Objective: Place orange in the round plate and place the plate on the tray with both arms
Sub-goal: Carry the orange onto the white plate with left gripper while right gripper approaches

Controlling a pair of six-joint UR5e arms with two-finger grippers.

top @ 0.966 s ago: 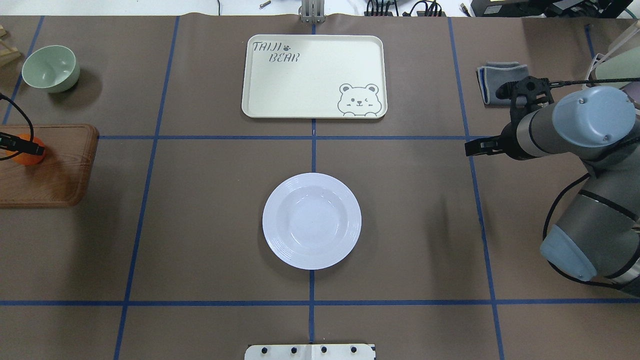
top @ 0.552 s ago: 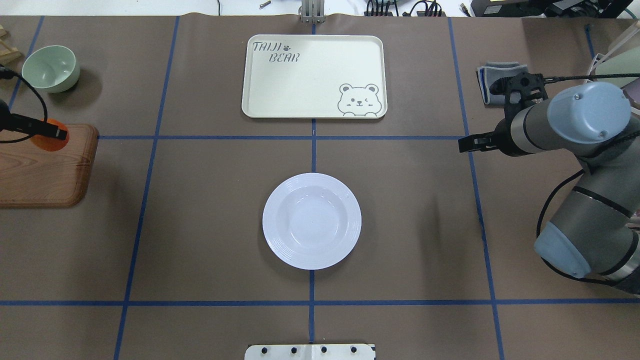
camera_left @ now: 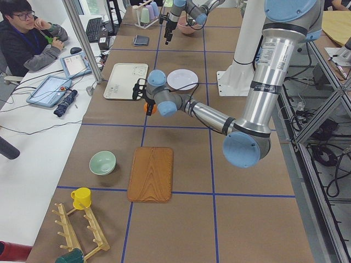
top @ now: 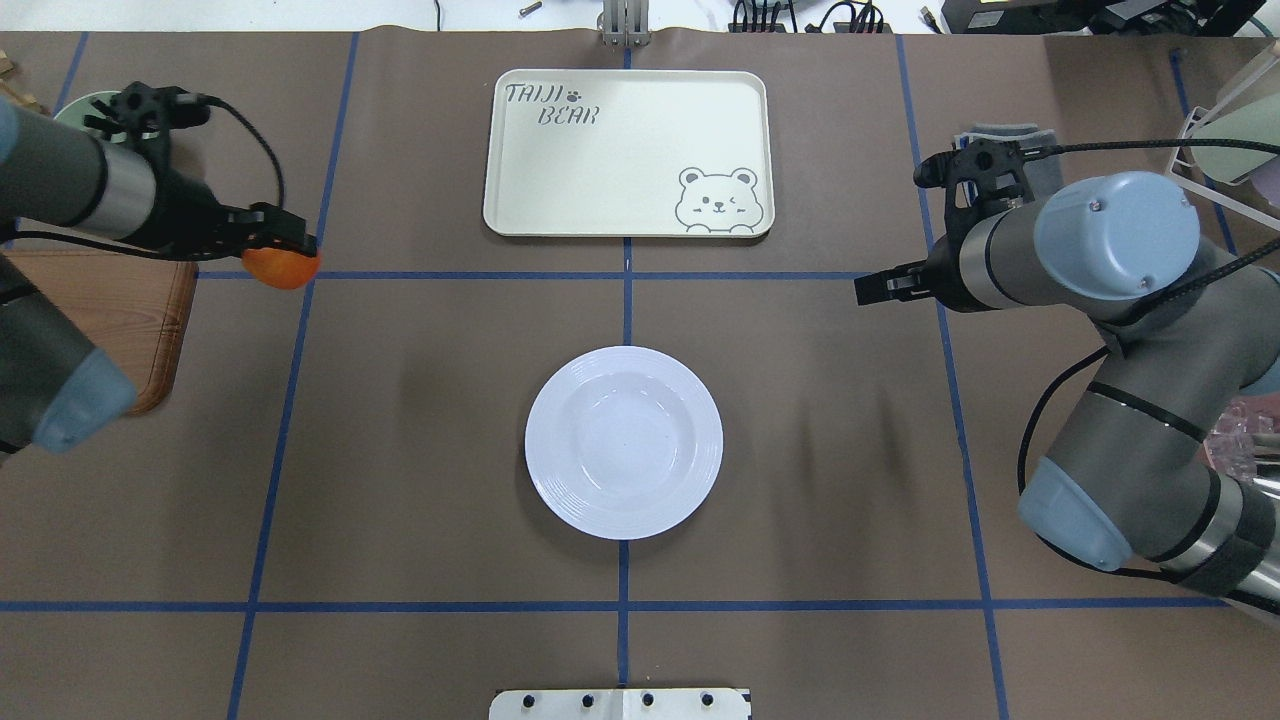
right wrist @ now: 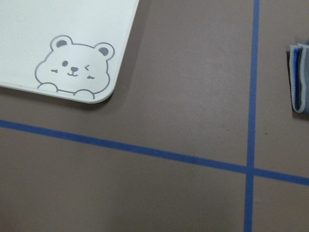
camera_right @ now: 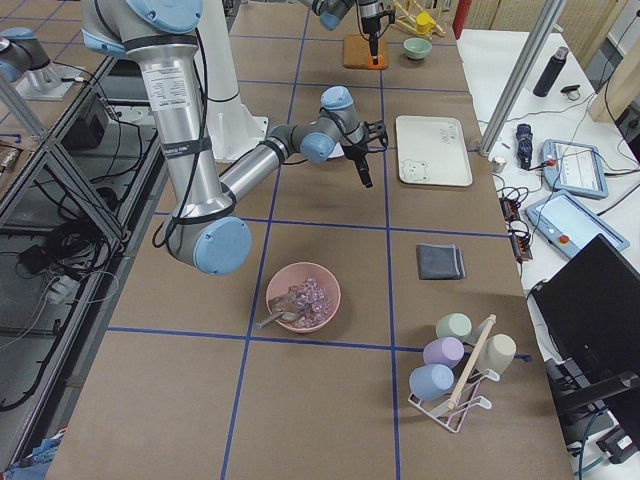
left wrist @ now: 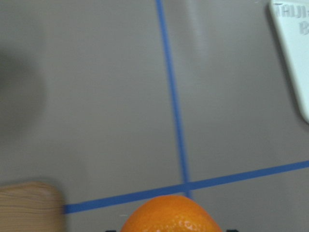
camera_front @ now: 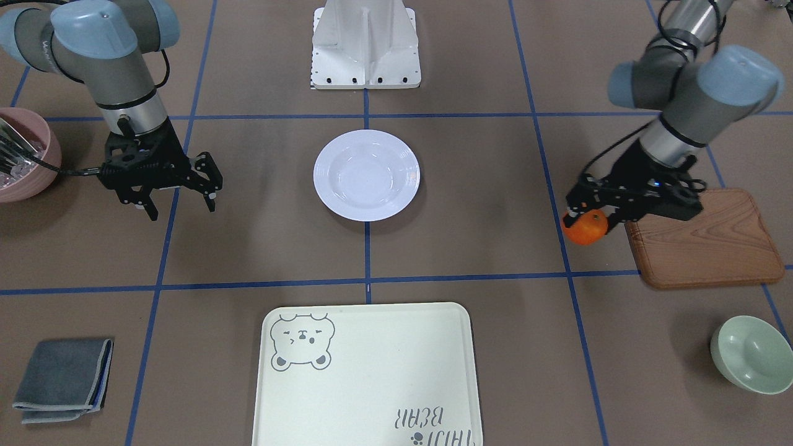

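Note:
My left gripper (top: 290, 252) is shut on the orange (top: 280, 271), a small bright mandarin held above the table just past the wooden board's edge, over a blue tape crossing. The orange (left wrist: 171, 215) fills the bottom of the left wrist view. From the front, the orange (camera_front: 585, 228) hangs under the left gripper (camera_front: 588, 214). The white round plate (top: 545, 440) sits empty at the table's middle. The cream bear tray (top: 620, 160) lies beyond it, also empty. My right gripper (camera_front: 181, 209) is open and empty, hovering right of the plate, near the tray's bear corner (right wrist: 72, 29).
A brown wooden board (top: 150, 300) lies at the left edge, with a pale green bowl (camera_front: 753, 353) beyond it. A folded grey cloth (camera_front: 62, 378) and a pink bowl (camera_front: 25, 161) are on the right side. A person (camera_left: 27, 33) sits at the far desk.
My left gripper has carried the orange off the wooden board, rightward toward the table's middle. The right arm has shifted left, toward the centre.

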